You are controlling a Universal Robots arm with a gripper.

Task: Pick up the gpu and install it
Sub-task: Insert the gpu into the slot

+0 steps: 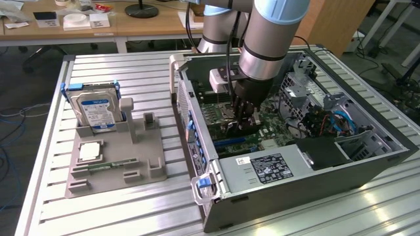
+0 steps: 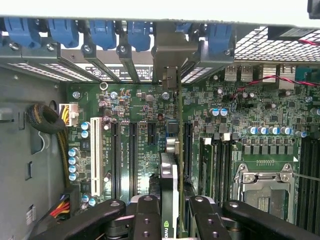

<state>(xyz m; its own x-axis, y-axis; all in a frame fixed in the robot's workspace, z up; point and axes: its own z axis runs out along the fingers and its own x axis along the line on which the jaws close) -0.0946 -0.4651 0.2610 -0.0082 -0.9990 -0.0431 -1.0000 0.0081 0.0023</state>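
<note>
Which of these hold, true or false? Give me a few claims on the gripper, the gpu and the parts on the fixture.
1. The gripper is closed on the gpu inside the PC case. True.
2. The hard drive lies flat inside the case. False: it stands upright in the grey fixture, outside the case, on the exterior view's left.
3. The memory stick lies on the fixture. True.
4. A side panel covers the case. False: the case is open and the motherboard is exposed.
5. The gpu is held flat against the motherboard. False: it is held on edge, between expansion slots.
</note>
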